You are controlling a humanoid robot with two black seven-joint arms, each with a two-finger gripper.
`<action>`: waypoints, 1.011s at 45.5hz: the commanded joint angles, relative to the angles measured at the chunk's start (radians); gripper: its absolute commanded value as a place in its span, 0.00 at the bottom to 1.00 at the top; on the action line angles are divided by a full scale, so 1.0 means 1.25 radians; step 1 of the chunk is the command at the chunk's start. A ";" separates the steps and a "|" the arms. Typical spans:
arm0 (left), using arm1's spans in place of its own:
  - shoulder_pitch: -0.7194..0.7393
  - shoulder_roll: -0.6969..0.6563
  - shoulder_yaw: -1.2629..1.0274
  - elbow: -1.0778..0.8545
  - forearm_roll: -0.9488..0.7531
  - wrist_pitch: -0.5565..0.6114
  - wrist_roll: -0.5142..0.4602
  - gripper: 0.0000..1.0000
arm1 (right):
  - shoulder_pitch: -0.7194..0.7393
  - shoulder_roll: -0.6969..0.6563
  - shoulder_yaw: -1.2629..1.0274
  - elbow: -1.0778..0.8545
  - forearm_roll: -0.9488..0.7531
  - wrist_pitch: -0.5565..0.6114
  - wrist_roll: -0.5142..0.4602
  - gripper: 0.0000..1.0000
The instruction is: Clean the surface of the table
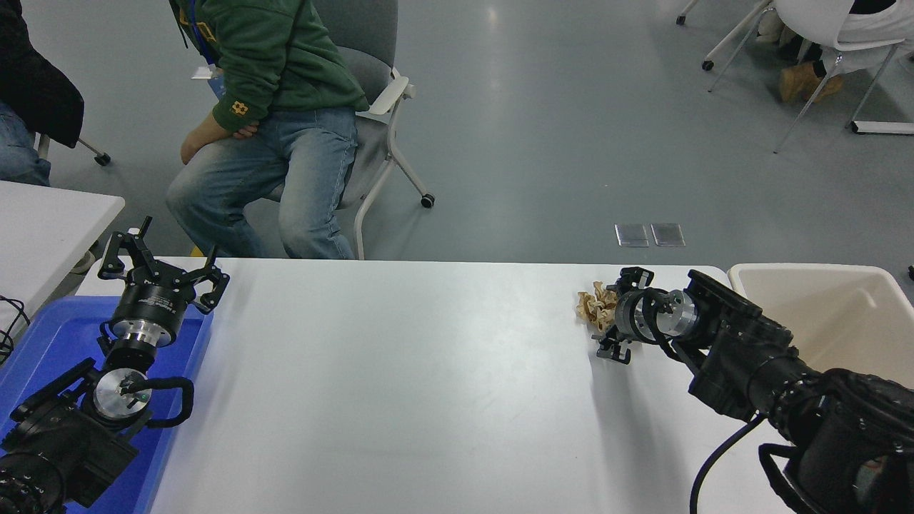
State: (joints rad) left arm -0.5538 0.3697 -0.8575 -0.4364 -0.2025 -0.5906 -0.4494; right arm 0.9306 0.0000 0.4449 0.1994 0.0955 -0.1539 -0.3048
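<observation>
A crumpled ball of brown paper lies on the white table surface near its far right edge. My right gripper reaches in from the lower right and is open, one finger beyond the paper and one nearer, straddling its right side; the gripper hides that part of the paper. Whether the fingers touch the paper is unclear. My left gripper is parked at the lower left, open and holding nothing.
A beige bin stands just right of the table, behind the right arm. A blue tray lies under the left arm. A smaller table is at the left. A person in a green hoodie sits beyond the far edge.
</observation>
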 commanded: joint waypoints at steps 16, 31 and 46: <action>0.000 0.000 0.000 0.001 0.000 0.000 0.000 1.00 | -0.001 0.000 -0.026 -0.006 -0.005 0.003 0.038 0.52; 0.000 0.000 0.000 0.001 0.000 0.000 0.000 1.00 | -0.001 0.000 -0.158 -0.005 -0.006 0.024 0.059 0.11; 0.000 0.000 0.000 0.001 0.000 0.000 0.000 1.00 | 0.000 0.000 -0.161 -0.005 -0.006 0.052 0.060 0.00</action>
State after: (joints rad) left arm -0.5538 0.3697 -0.8577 -0.4359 -0.2025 -0.5906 -0.4494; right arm 0.9296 0.0000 0.2642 0.1918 0.0877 -0.1078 -0.2338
